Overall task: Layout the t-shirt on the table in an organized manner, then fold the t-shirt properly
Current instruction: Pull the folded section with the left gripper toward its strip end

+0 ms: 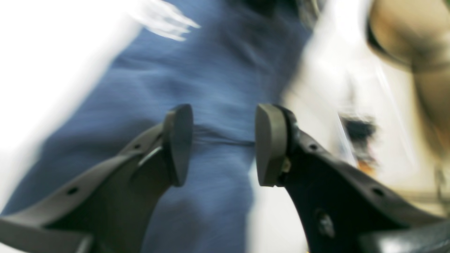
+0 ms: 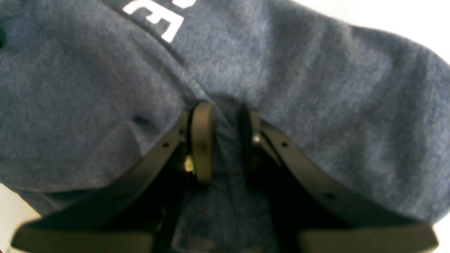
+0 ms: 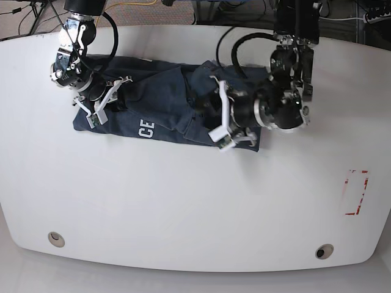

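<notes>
**Pinning One End, Freeing the Other**

Clenching a fold of the t-shirt (image 3: pixel 165 110) at the base view's left, the right pincer (image 2: pixel 225 140) likely anchors it. The garment lies bunched across the surface (image 3: pixel 183 201). Rightward, the left pincer (image 1: pixel 224 144) gapes, released, over cloth.

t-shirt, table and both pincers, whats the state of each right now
t-shirt: bunched in a long rumpled strip, not laid flat, not folded neatly
left pincer: jaws apart over the cloth, nothing between them
right pincer: jaws pinched on a ridge of t-shirt fabric
table: glossy white, the shirt lies across its far half
red-outlined mark: uncovered, away from the shirt
</notes>
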Motion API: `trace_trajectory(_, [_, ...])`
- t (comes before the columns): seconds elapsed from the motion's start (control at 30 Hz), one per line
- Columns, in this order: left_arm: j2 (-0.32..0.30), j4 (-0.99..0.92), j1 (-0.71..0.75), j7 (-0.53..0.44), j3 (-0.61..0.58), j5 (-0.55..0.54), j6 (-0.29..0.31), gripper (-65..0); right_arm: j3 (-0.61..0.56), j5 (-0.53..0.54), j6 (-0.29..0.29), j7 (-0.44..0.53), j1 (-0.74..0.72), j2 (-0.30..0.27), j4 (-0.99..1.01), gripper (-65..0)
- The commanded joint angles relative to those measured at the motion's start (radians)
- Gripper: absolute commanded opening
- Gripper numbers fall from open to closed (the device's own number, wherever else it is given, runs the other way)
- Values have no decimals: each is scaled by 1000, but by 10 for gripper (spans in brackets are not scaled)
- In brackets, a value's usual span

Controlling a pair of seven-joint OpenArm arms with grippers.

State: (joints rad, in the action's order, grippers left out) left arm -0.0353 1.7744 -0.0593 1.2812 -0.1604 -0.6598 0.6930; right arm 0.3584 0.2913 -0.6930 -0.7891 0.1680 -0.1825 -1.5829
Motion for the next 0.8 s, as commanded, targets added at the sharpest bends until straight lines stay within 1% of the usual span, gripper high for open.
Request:
trace_trajectory(0.0, [-2, -49, -21, -5, 2, 30, 5, -372, -2, -14, -5, -19, -2, -7, -7, -525])
trace_trajectory(0.13, [-4, -86, -26, -15, 2, 97, 5, -396, -2, -14, -5, -19, 0, -7, -7, -523])
trace_trajectory(0.27, [-5, -90, -23, -18, -14, 139, 5, -399, -2, -11, -5, -19, 0, -7, -7, -523])
trace_trajectory(0.4, [-48, -90, -3, -18, -98, 147, 5, -399, -2, -10, -5, -19, -2, -7, -7, -523])
trace_trajectory(0.6, [-74, -115, 9, -21, -215, 151, 5, -399, -2, -10, -5, -19, -2, -7, -7, -523])
trace_trajectory(0.77, [-84, -153, 5, -64, -276, 148, 5, -399, -2, -10, -5, -19, -2, -7, -7, -523])
